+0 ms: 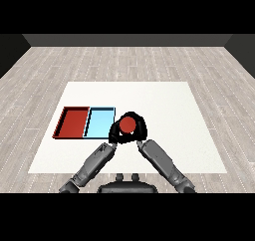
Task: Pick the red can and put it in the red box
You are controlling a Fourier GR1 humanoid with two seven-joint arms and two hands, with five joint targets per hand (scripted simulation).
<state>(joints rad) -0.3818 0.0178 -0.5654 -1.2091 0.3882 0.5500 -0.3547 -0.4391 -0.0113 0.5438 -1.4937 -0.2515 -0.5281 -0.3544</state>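
right black hand (142, 130) curled round upright red cylindrical can (128, 125) | left black hand (114, 134) touching can, grip unclear | light blue tray (99, 122) between can and red tray (72, 122) | white table (164, 115)

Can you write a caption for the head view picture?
Both hands curl round the red can beside the trays.

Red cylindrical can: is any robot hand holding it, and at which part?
The right robot hand curls round the side of the red cylindrical can; the left robot hand touches its other side.
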